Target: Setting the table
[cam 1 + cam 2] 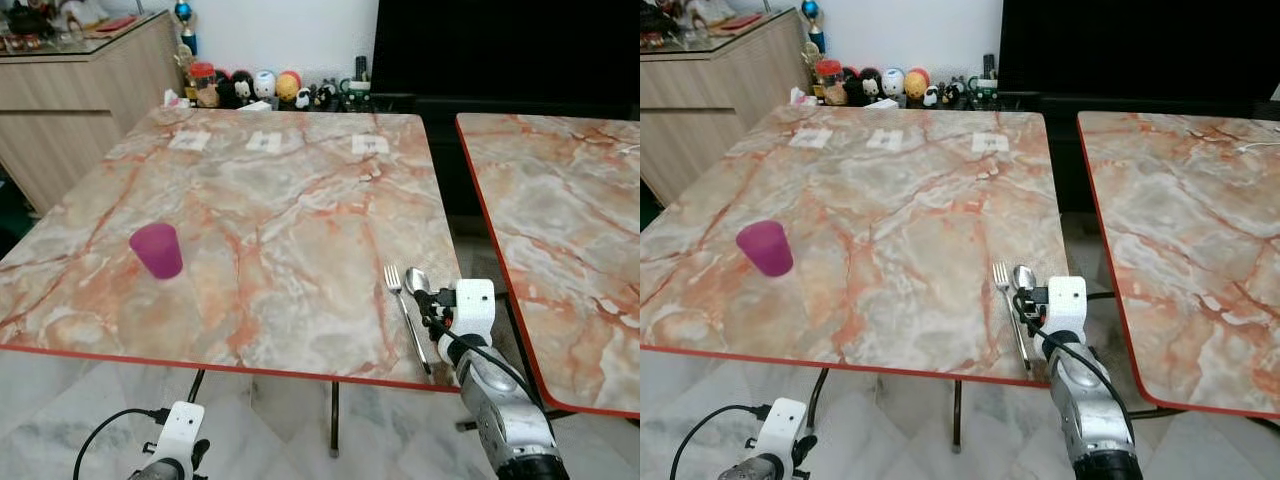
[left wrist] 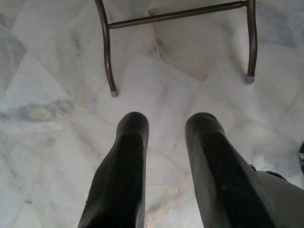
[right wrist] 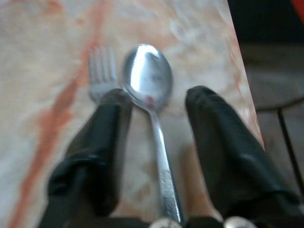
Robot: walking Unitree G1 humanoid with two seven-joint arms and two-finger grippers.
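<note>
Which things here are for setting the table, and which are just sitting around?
For setting the table:
- fork
- spoon, lying between the open fingers of the right gripper
- purple cup
- marble table

Just sitting around:
- toy figures beyond the table's far edge
- wooden cabinet
- second table
- left gripper, idle above the floor

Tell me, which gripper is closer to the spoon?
Right. The right gripper straddles the spoon beside the fork; the left gripper hangs below the table edge, over floor.
</note>
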